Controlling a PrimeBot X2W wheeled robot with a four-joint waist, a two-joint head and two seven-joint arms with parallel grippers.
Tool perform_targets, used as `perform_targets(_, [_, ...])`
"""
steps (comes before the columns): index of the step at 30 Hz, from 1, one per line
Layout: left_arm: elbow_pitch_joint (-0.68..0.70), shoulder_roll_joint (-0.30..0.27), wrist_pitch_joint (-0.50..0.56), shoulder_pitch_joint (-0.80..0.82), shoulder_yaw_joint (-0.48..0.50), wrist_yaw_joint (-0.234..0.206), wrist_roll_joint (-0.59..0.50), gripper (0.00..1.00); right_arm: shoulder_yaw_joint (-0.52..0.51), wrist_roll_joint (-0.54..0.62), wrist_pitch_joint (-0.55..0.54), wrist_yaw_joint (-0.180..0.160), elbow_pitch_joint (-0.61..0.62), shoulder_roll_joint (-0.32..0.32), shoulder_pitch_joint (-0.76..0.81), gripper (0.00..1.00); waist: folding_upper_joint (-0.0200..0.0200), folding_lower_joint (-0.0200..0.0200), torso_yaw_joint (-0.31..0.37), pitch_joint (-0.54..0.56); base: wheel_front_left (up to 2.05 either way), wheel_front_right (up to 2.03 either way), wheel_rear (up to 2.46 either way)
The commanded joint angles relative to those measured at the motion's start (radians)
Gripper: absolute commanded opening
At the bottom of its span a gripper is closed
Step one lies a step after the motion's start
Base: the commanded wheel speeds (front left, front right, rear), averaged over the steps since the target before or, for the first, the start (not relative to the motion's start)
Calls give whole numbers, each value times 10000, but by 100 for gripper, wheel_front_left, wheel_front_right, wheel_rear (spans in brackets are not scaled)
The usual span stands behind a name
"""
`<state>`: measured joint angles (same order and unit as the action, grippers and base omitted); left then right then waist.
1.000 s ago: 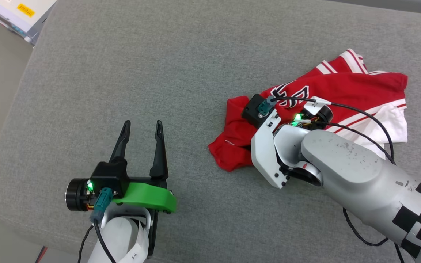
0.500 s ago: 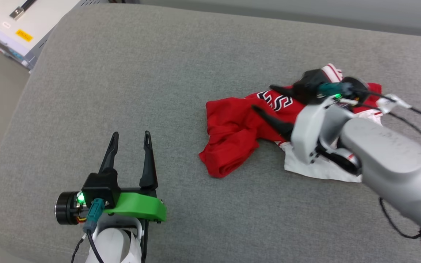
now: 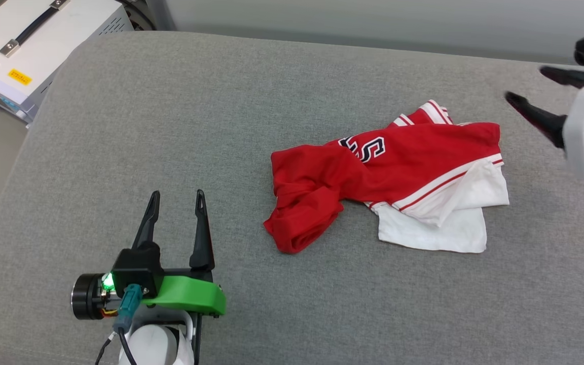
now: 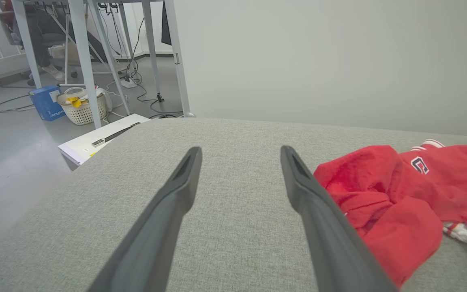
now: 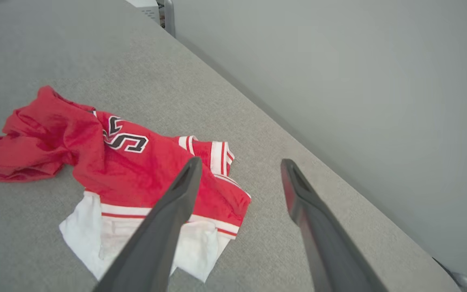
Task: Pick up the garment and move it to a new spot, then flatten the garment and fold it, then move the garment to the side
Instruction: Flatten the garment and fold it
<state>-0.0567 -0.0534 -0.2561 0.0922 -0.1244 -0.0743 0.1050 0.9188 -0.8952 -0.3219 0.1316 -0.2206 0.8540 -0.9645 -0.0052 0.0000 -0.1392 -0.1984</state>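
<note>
The garment lies crumpled on the grey cushion, red body to the left, white sleeves bunched at its right. Dark-and-white lettering shows on top. My right gripper hovers open at the far right edge of the head view, clear of the cloth and empty. In the right wrist view the garment lies below and left of that gripper. My left gripper rests open at the lower left, well short of the red hem. The left wrist view puts the garment to the right of its open gripper.
A pale equipment case with a black handle stands off the cushion's far left corner. A grey wall runs behind the cushion. In the left wrist view, table legs, a basket and a blue box stand on the floor at left.
My right gripper opened, let go of the garment and drew away up and to the right. The garment now lies free. The head camera shifted; my left arm stayed put.
</note>
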Motion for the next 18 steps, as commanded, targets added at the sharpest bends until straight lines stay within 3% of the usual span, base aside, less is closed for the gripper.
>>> perform_targets(1, [30,32,-57,-51,-22,37,-58,100,25,-243,-516,-9,133,219,141,100,52,0,-38,-59,0,0,0])
perform_targets(9, [76,32,-57,132,-263,-36,85,100,545,-895,-3781,-9,599,1144,241,100,52,0,-271,-560,0,0,0])
perform_targets(18, [70,32,-57,638,-603,-139,321,100,768,-1056,-4484,-9,-97,709,741,100,52,0,-646,-1416,0,0,0])
